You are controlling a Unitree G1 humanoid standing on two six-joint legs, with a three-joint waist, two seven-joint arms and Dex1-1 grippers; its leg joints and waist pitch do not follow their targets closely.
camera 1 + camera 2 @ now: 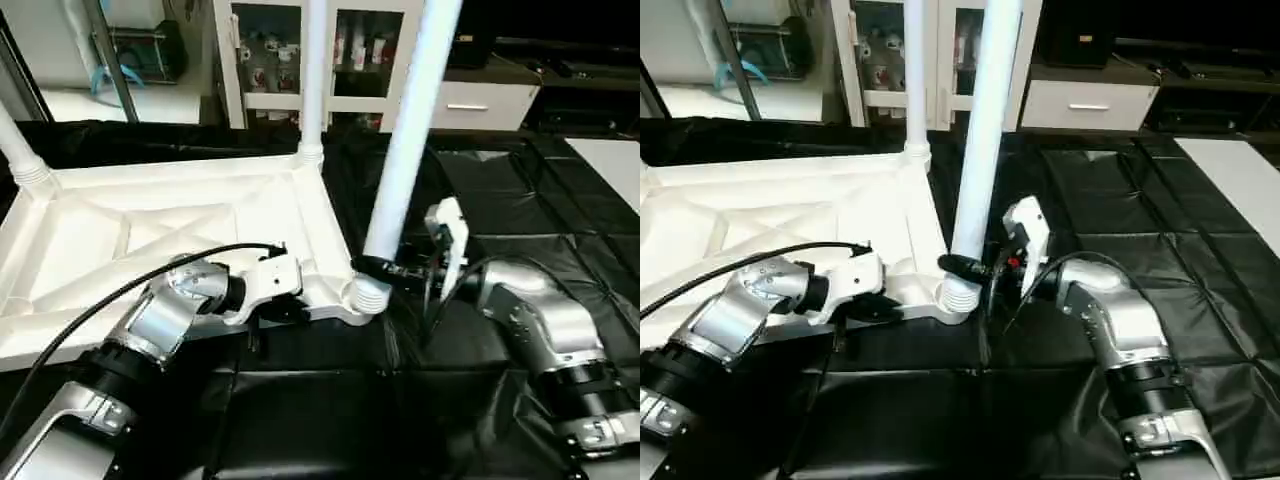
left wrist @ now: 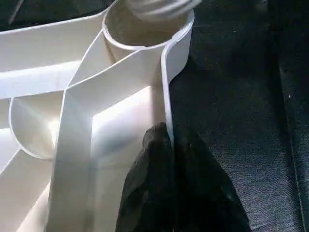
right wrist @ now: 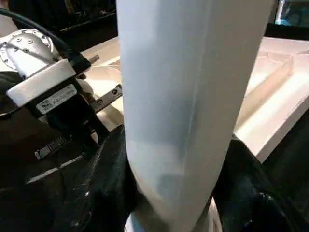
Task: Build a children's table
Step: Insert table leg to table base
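The children's table top (image 1: pixel 150 230) lies upside down, its ribbed underside facing up. White legs stand in its far-left (image 1: pixel 18 150) and far-right (image 1: pixel 314 70) corner sockets. A third leg (image 1: pixel 415 120) is held, leaning slightly, just over the near-right socket (image 1: pixel 368 295). My right gripper (image 1: pixel 375 268) is shut on this leg just above the socket, with a black finger (image 3: pixel 104 186) on each side of the tube. My left gripper (image 2: pixel 168 137) is shut on the top's near rim wall, close to that same socket.
A black-draped work table (image 1: pixel 500 200) carries everything. A black cable (image 1: pixel 120 285) runs over my left forearm. Behind stand a white glass-door cabinet (image 1: pixel 270 50) and a white drawer unit (image 1: pixel 480 100). A white surface (image 1: pixel 615 160) lies at the far right.
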